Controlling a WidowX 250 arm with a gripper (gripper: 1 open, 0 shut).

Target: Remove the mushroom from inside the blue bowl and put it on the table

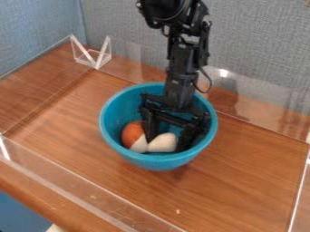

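The blue bowl (pixel 159 159) sits mid-table on the reddish-brown wood table (pixel 67 104). Inside it lies the mushroom (pixel 151 141), on its side, with its orange-brown cap to the left and its cream stem to the right. My gripper (pixel 168 127) reaches down into the bowl from the black arm above. Its jaws stand open, straddling the mushroom, one finger to the left by the cap and one to the right by the stem. The lower finger ends are partly hidden behind the mushroom, so contact cannot be told.
Low clear acrylic walls (pixel 145 201) border the table at the front and sides. A small clear folded stand (pixel 91 53) sits at the back left. A blue-grey fabric panel rises behind the table.
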